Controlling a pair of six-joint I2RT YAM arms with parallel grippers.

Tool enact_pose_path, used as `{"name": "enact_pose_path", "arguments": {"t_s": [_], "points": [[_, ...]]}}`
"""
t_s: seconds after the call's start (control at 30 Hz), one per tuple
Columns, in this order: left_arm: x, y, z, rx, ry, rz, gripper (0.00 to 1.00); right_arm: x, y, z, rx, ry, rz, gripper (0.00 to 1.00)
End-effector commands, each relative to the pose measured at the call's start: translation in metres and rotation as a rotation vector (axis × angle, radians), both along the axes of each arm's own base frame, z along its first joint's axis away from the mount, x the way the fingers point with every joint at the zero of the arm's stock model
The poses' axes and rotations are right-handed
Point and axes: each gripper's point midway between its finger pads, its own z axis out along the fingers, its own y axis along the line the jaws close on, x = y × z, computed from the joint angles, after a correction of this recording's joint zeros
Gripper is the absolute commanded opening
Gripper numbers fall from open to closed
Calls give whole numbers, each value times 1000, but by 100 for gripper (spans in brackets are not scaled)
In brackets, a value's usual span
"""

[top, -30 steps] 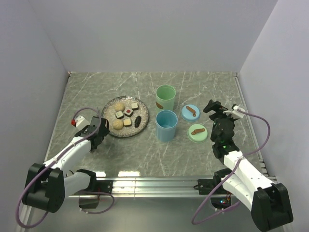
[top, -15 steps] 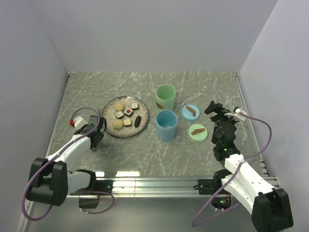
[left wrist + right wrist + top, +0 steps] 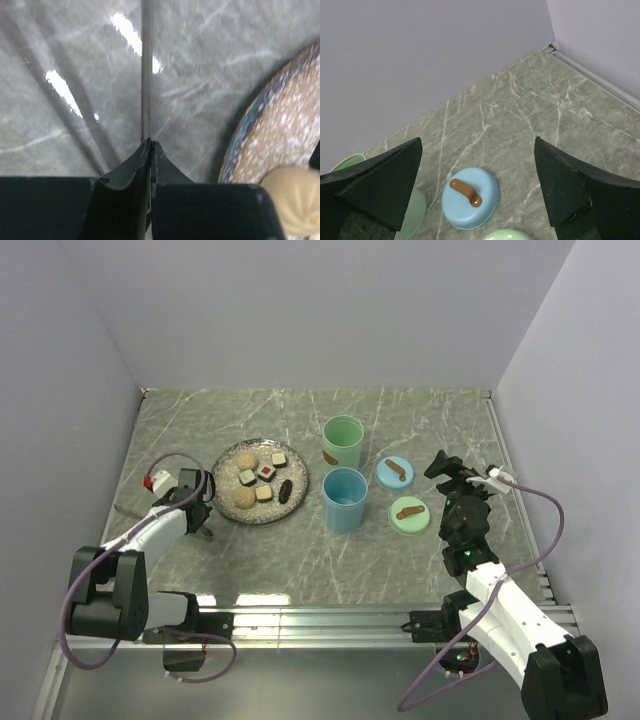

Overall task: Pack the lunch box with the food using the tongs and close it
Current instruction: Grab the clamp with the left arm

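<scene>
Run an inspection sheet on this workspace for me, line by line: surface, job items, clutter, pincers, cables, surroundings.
Surface: grey marbled table, glare near the front edge.
Job's things: food all on the speckled plate; green cup and blue cup upright, open; blue lid and green lid lying beside them; tongs left of the plate.
Clutter: nothing seen.
Pincers: left pincer shut on the tongs; right pincer open, empty, right of the lids.
Cables: purple cable looping off each arm.
Surroundings: plain pale walls on three sides.
</scene>
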Motion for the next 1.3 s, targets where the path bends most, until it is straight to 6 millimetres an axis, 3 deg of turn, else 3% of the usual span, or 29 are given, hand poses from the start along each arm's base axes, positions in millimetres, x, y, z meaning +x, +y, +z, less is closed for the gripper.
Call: {"name": "enact_pose_path", "arguments": {"t_s": [0.0, 0.27, 0.43, 0.47, 0.6, 0.63, 0.7, 0.73, 0.77, 0.83, 1.03, 1.17, 1.27], "points": [[25, 5, 13, 7, -48, -13, 8, -1, -3, 9, 25, -43, -14, 100], [78, 39, 45, 218, -34, -23, 4, 4, 4, 8, 30, -39, 21, 100], [127, 43, 60, 221, -115, -125, 9, 3, 6, 8, 30, -46, 36, 100], [135, 41, 55, 209, -111, -152, 9, 3, 6, 7, 30, -46, 36, 100], [178, 27, 66, 210, -177, -293, 14, 4, 7, 6, 28, -43, 37, 100], [190, 25, 75, 212, -201, -312, 14, 4, 7, 6, 27, -42, 40, 100], [202, 25, 69, 232, -180, -348, 13, 6, 8, 5, 26, -36, 40, 100], [213, 36, 78, 242, -195, -336, 12, 6, 7, 5, 23, -33, 39, 100], [217, 37, 70, 242, -173, -346, 9, 6, 7, 4, 22, -33, 35, 100], [230, 40, 74, 266, -179, -373, 6, 7, 7, 5, 22, -33, 37, 100], [251, 53, 57, 246, -152, -439, 0, 9, 8, 3, 21, -27, 37, 100], [245, 54, 21, 192, -54, -442, 0, 8, 8, 3, 23, -31, 40, 100], [240, 53, 22, 185, -53, -436, 0, 8, 8, 3, 23, -32, 42, 100]]}}
